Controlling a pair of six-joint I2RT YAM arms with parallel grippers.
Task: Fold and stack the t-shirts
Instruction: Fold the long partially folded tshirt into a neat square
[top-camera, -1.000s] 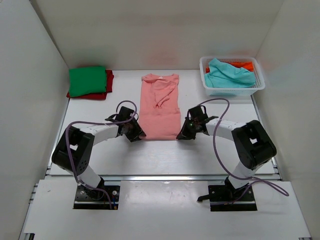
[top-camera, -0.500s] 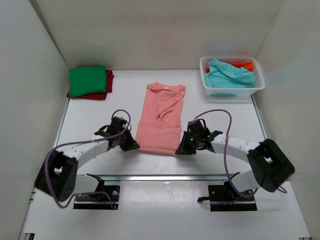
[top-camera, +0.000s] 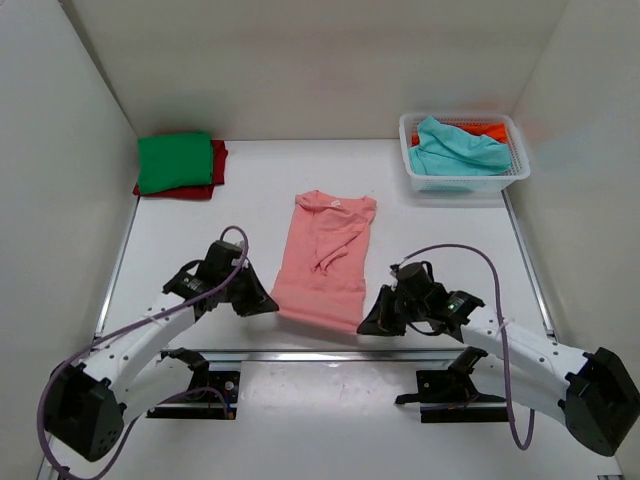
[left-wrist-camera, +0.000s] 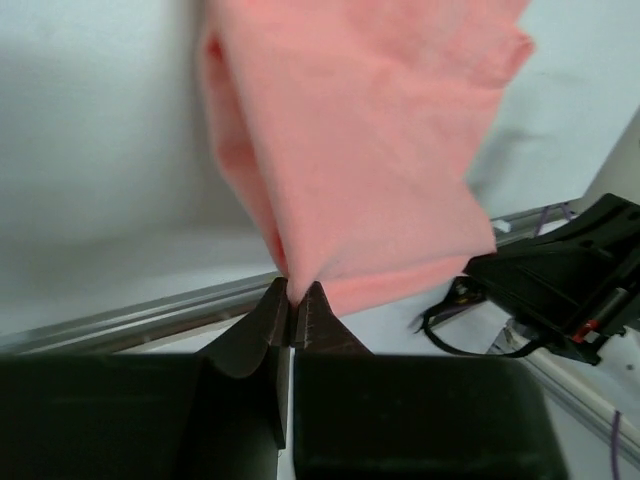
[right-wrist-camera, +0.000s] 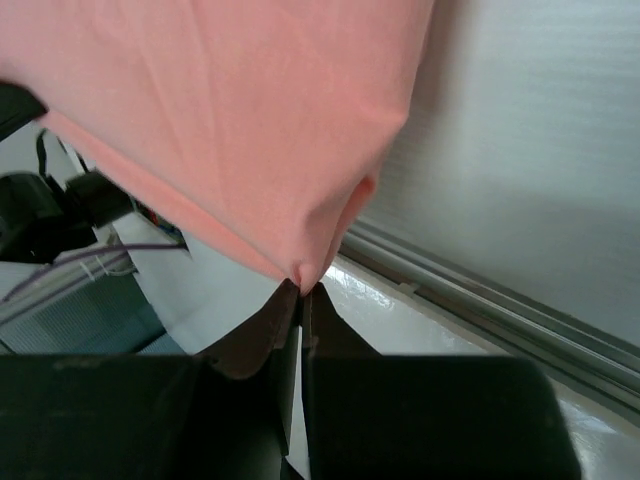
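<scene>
Since the earlier frames, both arms have drawn back toward the near edge of the table (top-camera: 250, 200). The salmon-pink t-shirt (top-camera: 325, 258) has come with them: its collar, formerly close to the far wall, now lies a little farther from it, and its hem reaches almost to the metal rail (top-camera: 330, 353).

We see the left gripper (top-camera: 271, 304) at the hem's left corner and the right gripper (top-camera: 364, 327) at its right corner. In the left wrist view the fingers (left-wrist-camera: 262, 330) are pressed together with a pinch of pink cloth caught between their tips. The right wrist view shows the same, the fingertips (right-wrist-camera: 270, 325) clamped on a corner of the fabric.

We note that the shirt lies lengthwise, collar away from the arms, narrowed by its folded-in sides, with a sleeve lying diagonally across its middle. The hem end appears raised off the surface where the two corners are held; the collar end rests on the table.

At the far left we find a folded green t-shirt (top-camera: 175, 162) stacked on a folded red t-shirt (top-camera: 218, 165), well apart from the pink one. At the far right stands a white basket (top-camera: 465, 183) holding a crumpled teal t-shirt (top-camera: 455, 148) over an orange t-shirt (top-camera: 490, 130), of which only an edge shows.
</scene>
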